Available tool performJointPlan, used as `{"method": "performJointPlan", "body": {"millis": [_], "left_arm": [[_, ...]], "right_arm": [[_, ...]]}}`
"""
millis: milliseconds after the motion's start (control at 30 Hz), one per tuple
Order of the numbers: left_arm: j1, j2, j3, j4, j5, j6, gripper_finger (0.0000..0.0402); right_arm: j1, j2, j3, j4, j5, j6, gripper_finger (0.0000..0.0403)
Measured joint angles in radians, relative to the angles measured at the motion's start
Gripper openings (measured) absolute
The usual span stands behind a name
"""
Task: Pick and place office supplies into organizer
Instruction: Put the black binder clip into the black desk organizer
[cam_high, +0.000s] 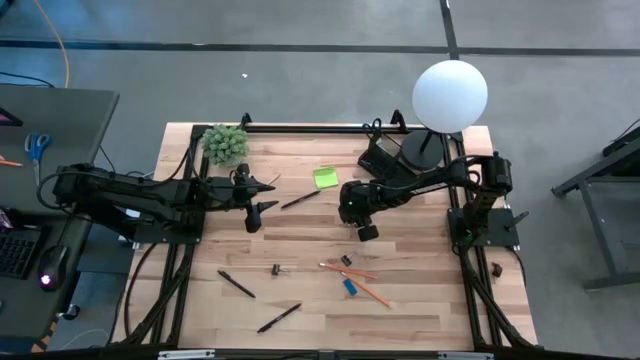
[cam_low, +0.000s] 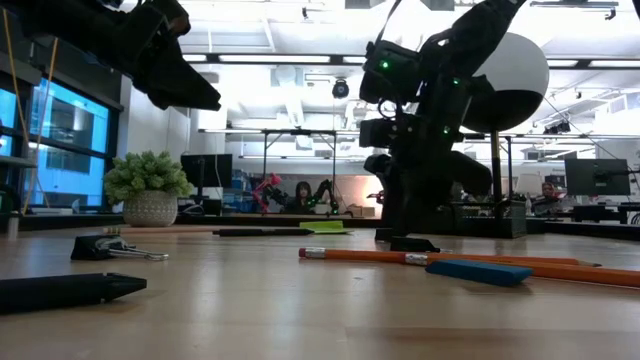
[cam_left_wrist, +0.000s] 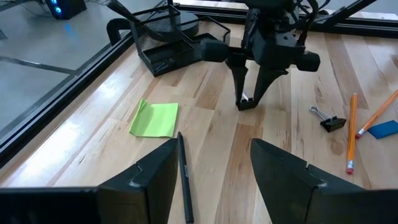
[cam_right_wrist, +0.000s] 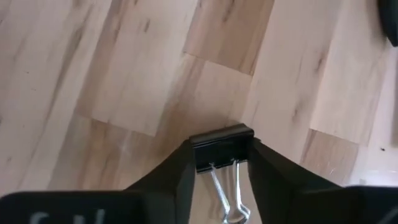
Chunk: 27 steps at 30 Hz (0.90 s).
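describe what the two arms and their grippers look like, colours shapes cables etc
Both arms are dark, nearly black, built of blocky jointed segments with black cables running along them. The left gripper ends in two broad, wedge-shaped black fingers with angular, faceted faces. The right gripper has matching dark tapered fingers; small green indicator lights glow on its arm in the low view.

An orange pencil (cam_low: 400, 257) lies at centre, a blue piece (cam_low: 479, 271) touching it at four o'clock, a potted plant (cam_low: 150, 190) at nine.
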Motion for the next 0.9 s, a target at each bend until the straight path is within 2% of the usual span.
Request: {"method": "performJointPlan", "body": {"millis": [167, 300, 633, 733, 900], "left_arm": [[0.000, 0.000, 0.000, 0.000, 0.000, 0.000, 0.0189], [0.000, 0.000, 0.000, 0.000, 0.000, 0.000, 0.0189], [0.000, 0.000, 0.000, 0.000, 0.000, 0.000, 0.0189], [0.000, 0.000, 0.000, 0.000, 0.000, -0.001, 0.0188], [0.000, 0.000, 0.000, 0.000, 0.000, -0.001, 0.0189]], "right_arm": [[0.000, -0.001, 0.000, -0.004, 0.004, 0.004, 0.0108], [0.000, -0.025, -0.002, -0.036, 0.061, 0.027, 0.0107], [-0.001, -0.205, -0.002, -0.086, 0.229, 0.075, 0.0107], [-0.004, -0.241, -0.002, -0.064, 0.205, 0.075, 0.0107], [0.000, -0.218, -0.001, -0.003, 0.086, 0.049, 0.0115]]}}
